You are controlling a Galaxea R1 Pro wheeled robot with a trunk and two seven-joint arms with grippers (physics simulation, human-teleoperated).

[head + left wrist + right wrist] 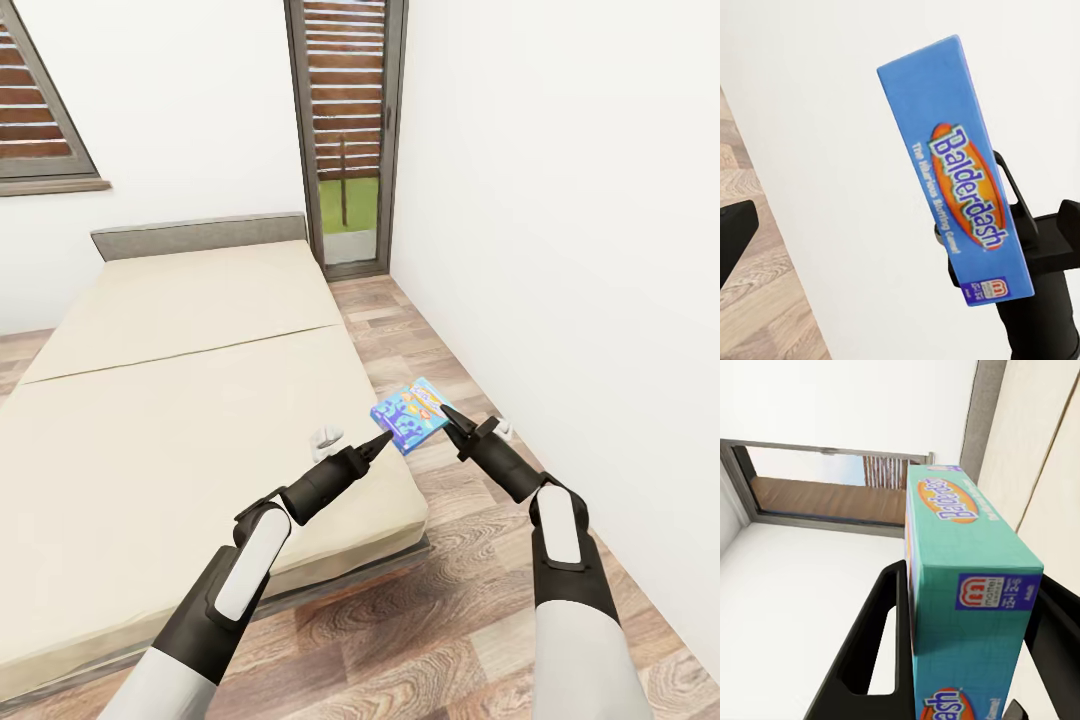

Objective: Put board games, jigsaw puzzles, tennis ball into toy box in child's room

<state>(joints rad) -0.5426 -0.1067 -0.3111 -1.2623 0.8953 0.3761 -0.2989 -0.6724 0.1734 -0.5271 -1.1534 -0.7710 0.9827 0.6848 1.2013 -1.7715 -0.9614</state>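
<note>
Here, blue board game (409, 414) clamped between right jaws

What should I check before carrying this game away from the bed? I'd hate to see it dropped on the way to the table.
1. Right gripper shut on the blue board game: ok; the right wrist view shows its fingers on either side of the box.
2. Game lifted off the bed: ok, it hangs past the mattress edge, above the floor.
3. Left gripper free of the box: ok, though its tip sits right beside the box.
4. Clearance to the white wall on the right: cannot tell, the right arm is near it.
5. Toy box location: cannot tell from here.
</note>
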